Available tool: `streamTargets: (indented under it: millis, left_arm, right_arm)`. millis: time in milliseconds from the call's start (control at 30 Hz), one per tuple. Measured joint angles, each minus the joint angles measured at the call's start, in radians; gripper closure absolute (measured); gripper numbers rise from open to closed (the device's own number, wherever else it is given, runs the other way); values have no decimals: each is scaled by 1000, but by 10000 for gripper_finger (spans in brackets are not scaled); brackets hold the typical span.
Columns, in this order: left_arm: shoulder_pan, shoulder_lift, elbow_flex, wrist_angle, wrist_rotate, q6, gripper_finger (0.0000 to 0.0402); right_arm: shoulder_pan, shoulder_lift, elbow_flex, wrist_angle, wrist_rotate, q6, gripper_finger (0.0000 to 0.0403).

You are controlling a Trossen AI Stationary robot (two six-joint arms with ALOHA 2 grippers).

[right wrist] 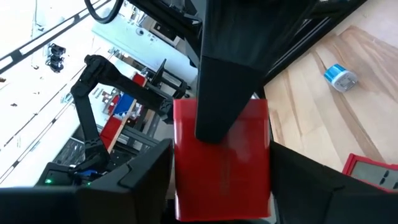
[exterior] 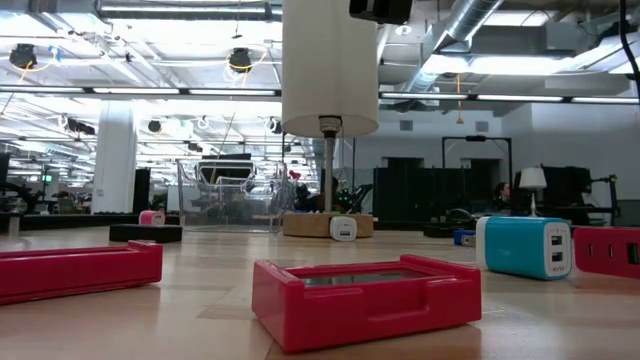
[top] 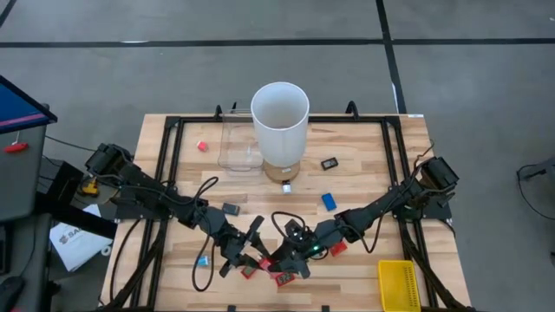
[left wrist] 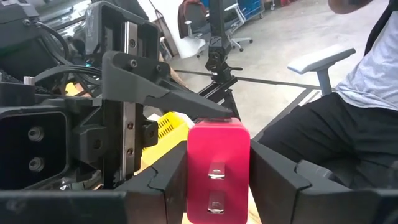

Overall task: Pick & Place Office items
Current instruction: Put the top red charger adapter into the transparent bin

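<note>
A red block with two metal prongs is held between both grippers above the table's near middle. My left gripper and my right gripper meet there, each shut on the block. Other office items lie on the wood: flat red pieces with dark centres, another red piece, a blue block, black pieces, a small red piece and a small blue plug. My left gripper pinches the red block between its two fingers, which lie on two opposite side faces. The pronged face points back at the wrist. The block is clear of the table. My right gripper pinches the same block on its other pair of faces, crosswise to the left fingers. One right finger lies on the block's edge in the left wrist view. A left finger covers part of the block's face.
A tall white cylinder stands on a wooden base at the far middle, beside a clear box. A yellow mesh basket sits at the near right corner. A person sits beyond the table. Cables loop near the left arm.
</note>
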Motion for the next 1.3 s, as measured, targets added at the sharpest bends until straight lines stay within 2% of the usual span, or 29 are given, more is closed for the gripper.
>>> streamTargets:
  millis: [533, 1300]
  left_arm:
    - [5, 0, -1, -12, -2, 0, 260]
    - [14, 0, 0, -1, 3, -4, 259]
  right_arm:
    - [0, 0, 0, 0, 3, 9, 108]
    - [29, 0, 0, 16, 28, 39, 105]
